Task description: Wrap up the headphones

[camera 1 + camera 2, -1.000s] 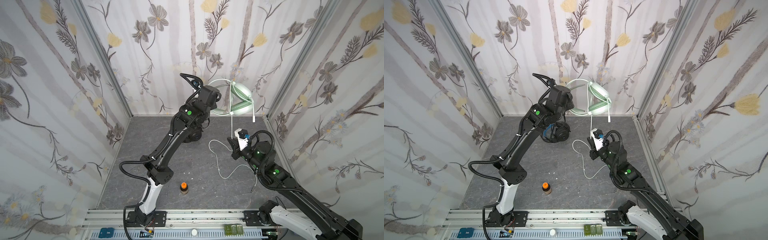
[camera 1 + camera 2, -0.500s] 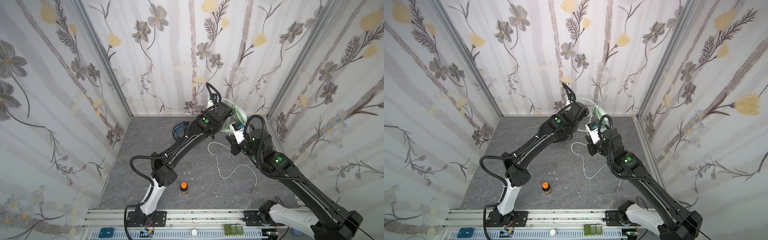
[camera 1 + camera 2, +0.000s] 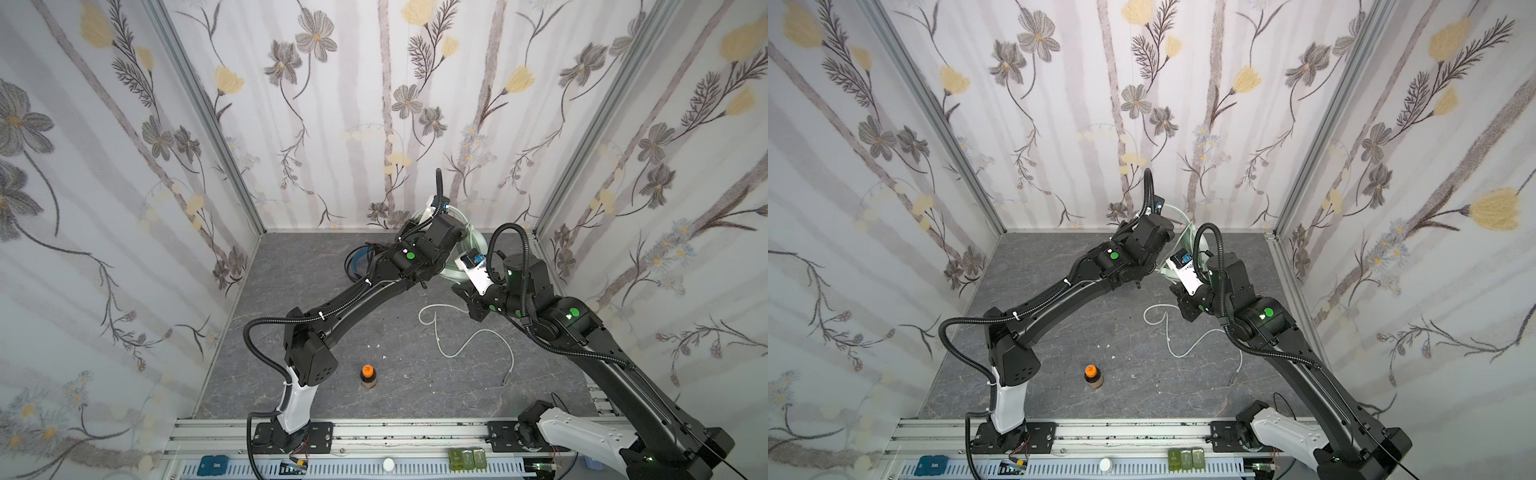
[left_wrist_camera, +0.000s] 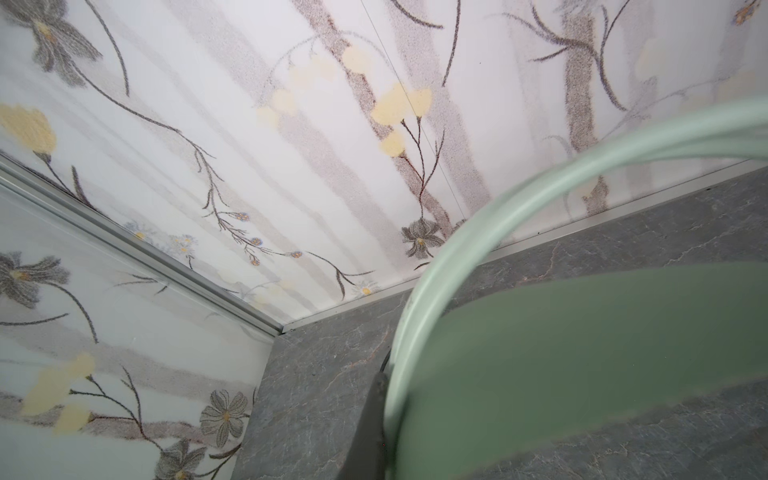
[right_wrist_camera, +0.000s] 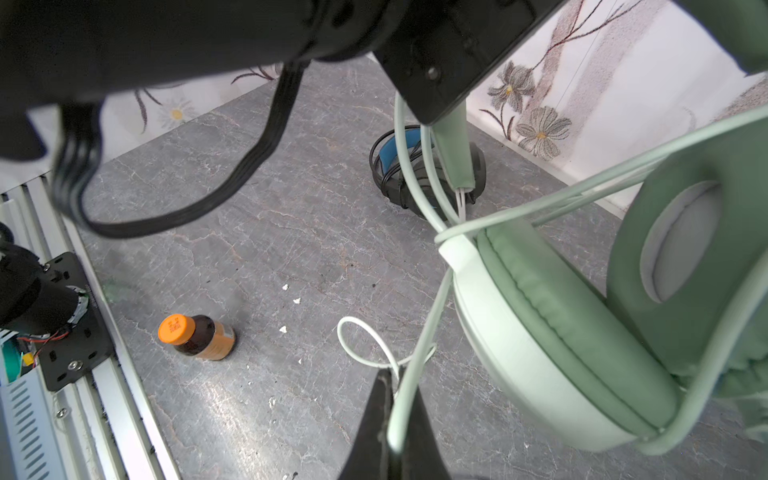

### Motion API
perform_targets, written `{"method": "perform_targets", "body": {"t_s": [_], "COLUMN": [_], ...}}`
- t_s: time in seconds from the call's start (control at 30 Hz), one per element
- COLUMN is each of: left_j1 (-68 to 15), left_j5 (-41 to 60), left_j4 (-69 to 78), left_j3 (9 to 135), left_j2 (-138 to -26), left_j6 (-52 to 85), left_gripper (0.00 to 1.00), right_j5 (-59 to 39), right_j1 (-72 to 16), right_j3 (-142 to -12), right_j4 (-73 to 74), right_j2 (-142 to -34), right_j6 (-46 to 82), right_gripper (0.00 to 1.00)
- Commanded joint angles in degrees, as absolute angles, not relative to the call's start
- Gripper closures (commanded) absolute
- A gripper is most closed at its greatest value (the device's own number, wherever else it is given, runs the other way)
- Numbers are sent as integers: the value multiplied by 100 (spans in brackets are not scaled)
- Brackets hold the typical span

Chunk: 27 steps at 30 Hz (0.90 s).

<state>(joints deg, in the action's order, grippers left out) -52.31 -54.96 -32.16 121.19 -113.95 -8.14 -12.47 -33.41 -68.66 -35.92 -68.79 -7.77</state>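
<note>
While the left gripper (image 4: 386, 399) clamps the headband of the mint green headphones (image 5: 561, 332), the right gripper (image 5: 395, 419) has its fingers pressed together on the white-green cable (image 5: 429, 328). From that pinch the cable rises to a crossing at the edge of an ear cup. The headset sits well beyond the orange-capped bottle (image 3: 368, 376), toward the back of the cell, and both arms meet over it in both top views. Several strands already cross the cups, so the winding looks partly done (the turns cannot be counted). The remaining cable snakes over the grey floor (image 3: 291, 270) to the right of the bottle. Its plug (image 3: 504, 380) lies about level with the bottle and well apart from it. The black headphones (image 5: 399, 166) lie beyond the bottle too, and their black cable seems to be wound round them.

To do this turn well, the right arm should probably carry the cable round the cups under light, even tension and lay each pass beside the previous one. The left arm would need to hold the frame firm meanwhile. Too hard a pull could twist the headband out of its pinch, and too little would let the loops slide off the cups. A regrip nearer the plug will likely be needed once the slack runs short, and the trailing end should be steered clear of the bottle.
</note>
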Motion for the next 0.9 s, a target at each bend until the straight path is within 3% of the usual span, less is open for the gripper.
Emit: {"method": "perform_targets", "body": {"t_s": [0.0, 0.13, 0.37, 0.63, 0.87], "left_j1": [-5179, -5179, -5188, -5221, -5199], "left_j5": [-6108, -6054, -5834, -5609, -4625], "left_j4": [-2764, -2626, -2681, -3140, -4008], "left_j3": [12207, 12235, 12114, 12116, 12522], "left_j2": [-11413, -11463, -11368, -11288, -11311], "left_j6": [-1095, -1378, -1854, -1895, -1433], "left_gripper": [100, 100, 100, 100, 100], "right_j5": [-1784, -1587, 213, 1548, 2046], "right_j1": [-3343, -3343, -3325, -3435, -3673], "right_j3": [-6873, -6882, -7057, -7075, -6857], "right_j4": [-3538, -3678, -4105, -3912, -3448], "right_j2": [-6808, -6718, -6535, -6200, -5954], "right_j6": [-770, -748, -1327, -1883, -2424], "right_gripper": [100, 100, 96, 89, 86]}}
